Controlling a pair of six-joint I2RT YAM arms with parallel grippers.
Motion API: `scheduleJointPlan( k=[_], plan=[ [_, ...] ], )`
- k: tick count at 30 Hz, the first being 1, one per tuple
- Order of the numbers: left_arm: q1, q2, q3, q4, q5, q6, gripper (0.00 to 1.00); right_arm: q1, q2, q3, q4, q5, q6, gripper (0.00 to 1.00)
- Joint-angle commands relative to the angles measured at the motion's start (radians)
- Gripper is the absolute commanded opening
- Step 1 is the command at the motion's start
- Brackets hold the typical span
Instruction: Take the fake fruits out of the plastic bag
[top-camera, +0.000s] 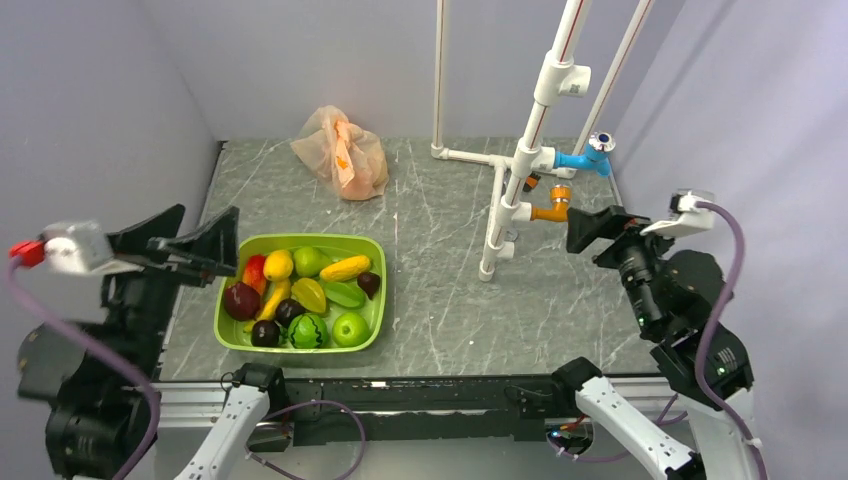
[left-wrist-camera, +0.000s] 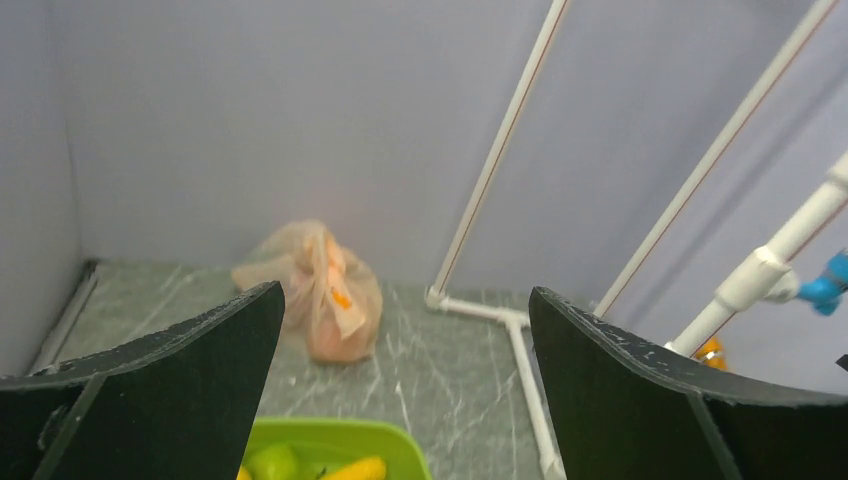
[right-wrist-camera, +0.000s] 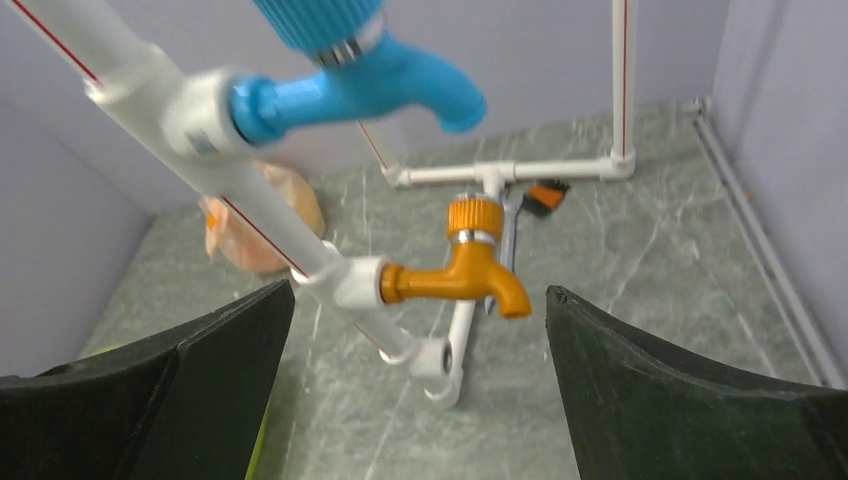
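The plastic bag (top-camera: 340, 152) is a crinkly peach-orange sack with its top bunched, lying at the back of the table near the wall. It also shows in the left wrist view (left-wrist-camera: 315, 292) and, partly behind a pipe, in the right wrist view (right-wrist-camera: 255, 225). The fake fruits are hidden inside it; only a rounded orange bulge shows through the film. My left gripper (top-camera: 210, 212) (left-wrist-camera: 406, 290) hangs open above the left end of the green tub, well short of the bag. My right gripper (top-camera: 585, 228) (right-wrist-camera: 420, 288) is open too, at the right beside the pipe stand, with nothing held.
A green tub (top-camera: 300, 240) full of other plastic fruit sits at the front left. A white pipe frame (top-camera: 520, 150) stands right of centre, carrying a blue tap (top-camera: 590, 155) and an orange tap (top-camera: 552, 210) close to my right gripper. Grey walls enclose three sides.
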Motion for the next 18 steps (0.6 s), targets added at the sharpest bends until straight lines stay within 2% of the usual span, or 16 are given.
scheduleJointPlan(
  k=[1, 7, 14, 18],
  plan=[
    [0.005, 0.065, -0.049, -0.113, 0.008, 0.011, 0.99, 0.004, -0.011, -0.075, -0.055, -0.013, 0.079, 1.00],
    [0.005, 0.076, -0.183, -0.100, 0.008, 0.031, 0.99, 0.004, -0.051, -0.226, -0.134, -0.087, 0.203, 1.00],
    [0.005, 0.109, -0.318, -0.014, 0.054, 0.039, 0.99, 0.005, -0.112, -0.431, -0.079, -0.207, 0.370, 1.00],
    [0.005, 0.174, -0.362, 0.042, 0.072, 0.034, 0.99, 0.005, -0.144, -0.530, 0.029, -0.321, 0.419, 1.00]
  ],
)
